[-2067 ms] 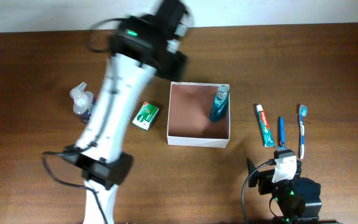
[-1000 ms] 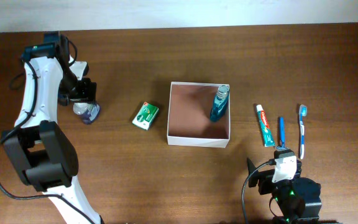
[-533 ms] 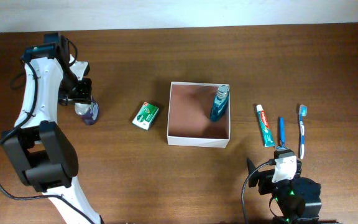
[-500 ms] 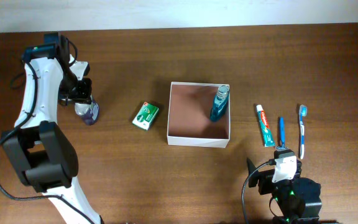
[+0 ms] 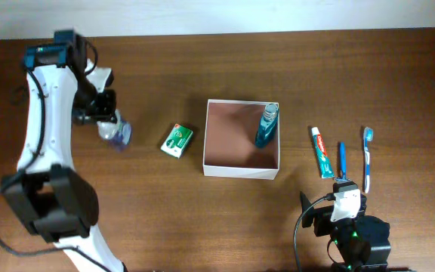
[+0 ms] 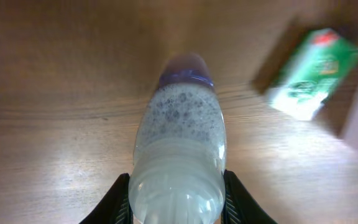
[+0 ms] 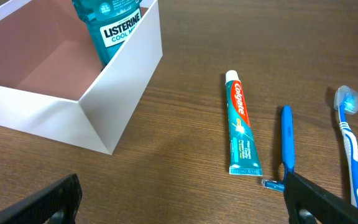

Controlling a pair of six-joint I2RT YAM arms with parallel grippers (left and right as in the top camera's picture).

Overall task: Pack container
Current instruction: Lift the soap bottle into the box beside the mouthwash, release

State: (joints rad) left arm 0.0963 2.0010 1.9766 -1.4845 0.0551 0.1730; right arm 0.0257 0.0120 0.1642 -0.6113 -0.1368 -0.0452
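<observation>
From overhead I see the container (image 5: 242,172) mid-table, just right of the green carton (image 5: 177,140), with my left gripper (image 5: 106,117) well to its left; the left wrist shows its fingers (image 6: 118,198) clamped on a clear bottle (image 6: 179,143); the right wrist shows the right gripper (image 7: 185,208) spread wide near the toothpaste (image 7: 241,127).
</observation>
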